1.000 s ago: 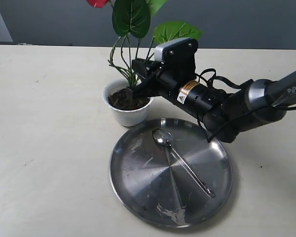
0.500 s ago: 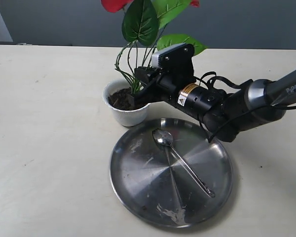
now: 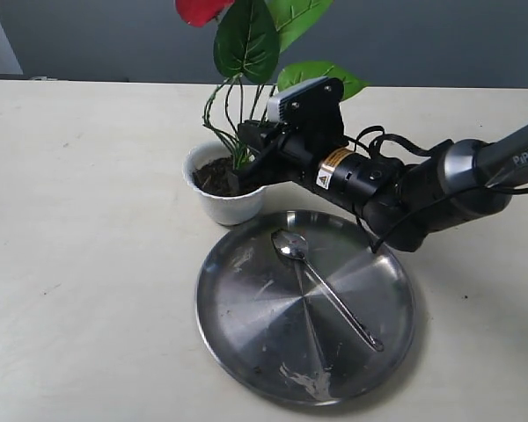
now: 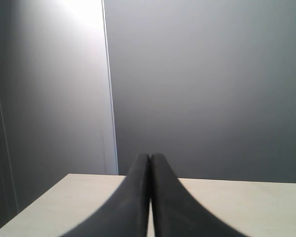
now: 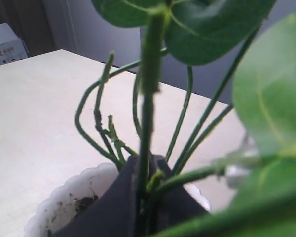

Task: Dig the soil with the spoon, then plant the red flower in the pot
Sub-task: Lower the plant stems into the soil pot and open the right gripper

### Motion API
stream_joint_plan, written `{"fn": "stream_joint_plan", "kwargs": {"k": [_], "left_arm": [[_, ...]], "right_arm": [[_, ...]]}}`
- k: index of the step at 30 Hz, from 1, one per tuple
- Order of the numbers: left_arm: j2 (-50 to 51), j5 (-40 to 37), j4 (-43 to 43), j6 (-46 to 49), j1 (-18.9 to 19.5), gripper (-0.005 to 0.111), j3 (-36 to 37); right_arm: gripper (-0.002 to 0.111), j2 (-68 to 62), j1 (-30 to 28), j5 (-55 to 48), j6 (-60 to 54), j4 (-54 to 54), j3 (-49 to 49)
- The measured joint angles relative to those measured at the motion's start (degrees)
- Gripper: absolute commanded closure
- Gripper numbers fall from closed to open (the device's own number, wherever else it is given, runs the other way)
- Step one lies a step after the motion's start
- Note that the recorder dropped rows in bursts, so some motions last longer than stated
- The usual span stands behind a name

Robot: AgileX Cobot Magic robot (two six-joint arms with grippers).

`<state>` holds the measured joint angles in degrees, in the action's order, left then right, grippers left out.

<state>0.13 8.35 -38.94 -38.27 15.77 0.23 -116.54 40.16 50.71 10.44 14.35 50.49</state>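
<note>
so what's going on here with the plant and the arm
The right pincer is shut on the stems of the artificial red flower with broad green leaves, holding them upright over the dark brown soil in the small white scalloped pot. The slim silver metal teaspoon lies untouched on the large round steel plate in front of the pot. The left pincer is shut, empty and off to the side.

Shiny metal spoon [image 3: 326, 291]; glossy steel plate [image 3: 246, 325]; crumbly soil [image 3: 213, 176]
</note>
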Motion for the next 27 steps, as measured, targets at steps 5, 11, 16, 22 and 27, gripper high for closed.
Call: {"fn": "stream_joint_plan", "kwargs": {"k": [5, 11, 16, 22, 27], "left_arm": [[0.0, 0.0, 0.0, 0.0, 0.0, 0.106, 0.0], [0.0, 0.0, 0.0, 0.0, 0.0, 0.106, 0.0], [0.0, 0.0, 0.0, 0.0, 0.0, 0.106, 0.0], [0.0, 0.0, 0.0, 0.0, 0.0, 0.106, 0.0], [0.0, 0.0, 0.0, 0.0, 0.0, 0.106, 0.0]], "right_arm": [[0.087, -0.3, 0.0, -4.1, 0.0, 1.2, -0.1], [0.087, -0.4, 0.0, -5.2, 2.0, 5.2, -0.2], [0.087, 2.1, 0.0, -8.9, 3.5, 7.7, -0.2], [0.087, 6.9, 0.0, -20.0, 3.6, 7.8, -0.2], [0.087, 9.6, 0.0, -26.0, 3.6, 7.6, -0.2]]}}
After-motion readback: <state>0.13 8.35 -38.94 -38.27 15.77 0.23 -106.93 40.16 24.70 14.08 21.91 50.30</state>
